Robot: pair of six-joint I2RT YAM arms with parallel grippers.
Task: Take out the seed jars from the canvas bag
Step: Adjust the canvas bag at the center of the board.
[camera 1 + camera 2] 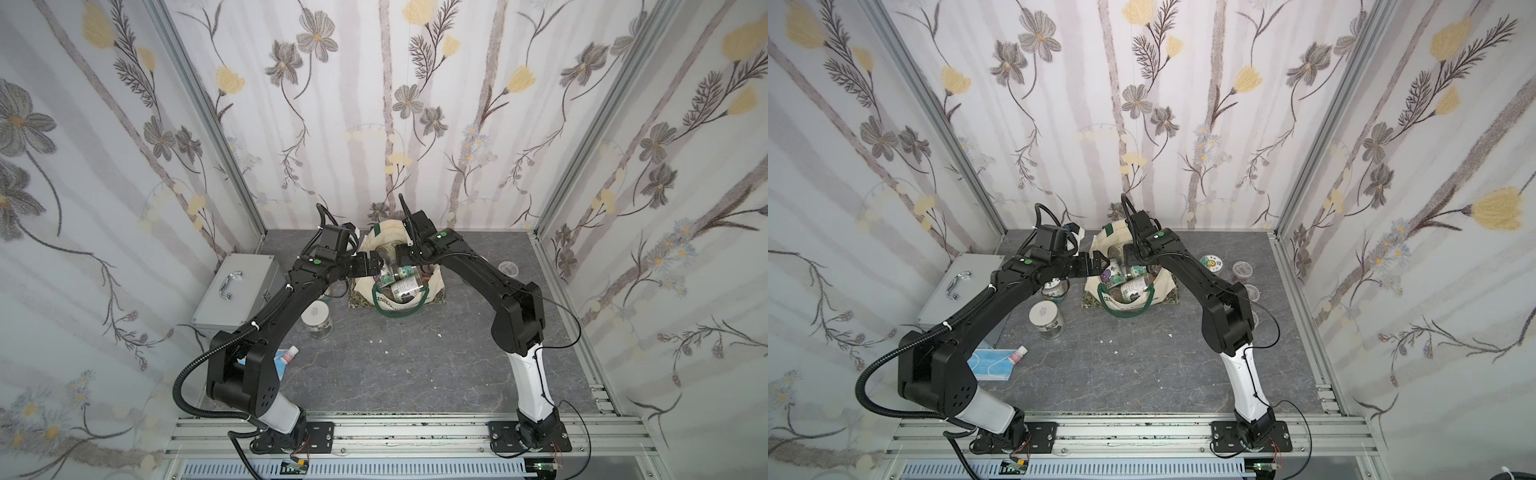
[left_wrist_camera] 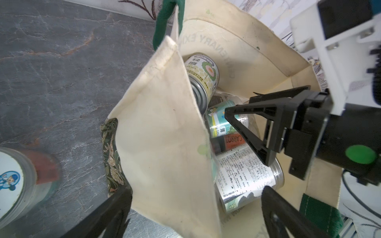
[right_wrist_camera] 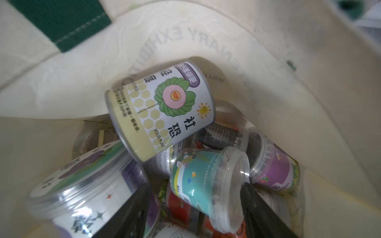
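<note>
Right wrist view: jaws flank teal jar (image 3: 195,179) in canvas bag (image 3: 309,123).

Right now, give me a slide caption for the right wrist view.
Seed jars jumbled inside the canvas bag, a flower-labelled jar lying on top.

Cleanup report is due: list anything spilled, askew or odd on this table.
Small white scraps lie scattered on the grey marbled tabletop in front of the cream canvas bag with green handles, like stray debris. Inside it, the clear labelled seed jars lie tumbled on their sides. Nothing looks broken.
</note>
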